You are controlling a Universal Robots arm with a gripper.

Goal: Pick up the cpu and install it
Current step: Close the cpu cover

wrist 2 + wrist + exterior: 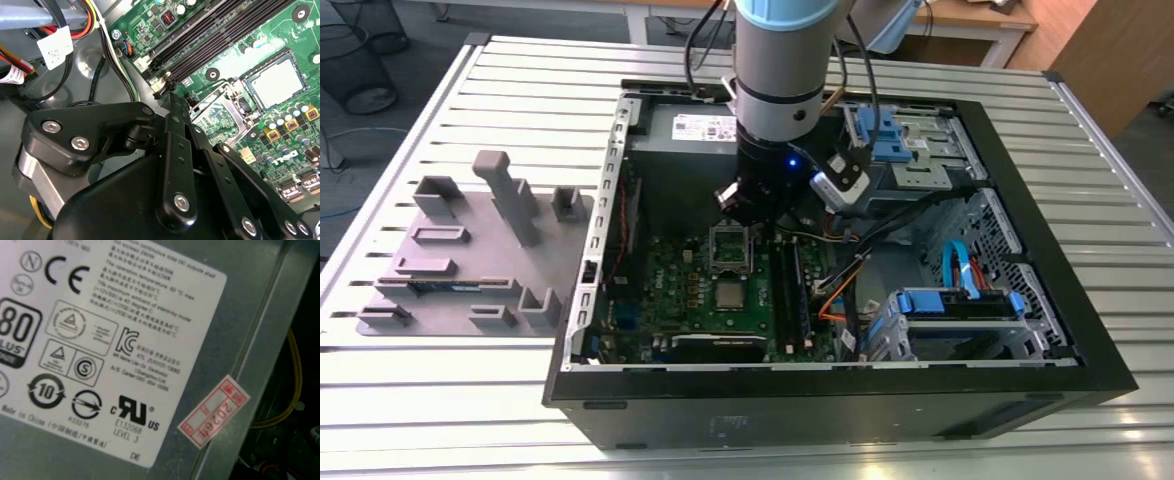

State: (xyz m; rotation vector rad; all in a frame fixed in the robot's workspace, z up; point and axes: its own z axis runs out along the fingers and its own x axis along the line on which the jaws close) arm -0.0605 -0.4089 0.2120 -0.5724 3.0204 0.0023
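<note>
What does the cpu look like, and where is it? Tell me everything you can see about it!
The cpu is a small, flat square with a dull silver metal top. It lies flat, face up, inside a dark square rim on the green motherboard, within the open computer case. In the second wrist view the cpu looks plain and smooth on top. Nothing lies on it. The gripper hangs apart from it, over the metal socket frame.
</note>
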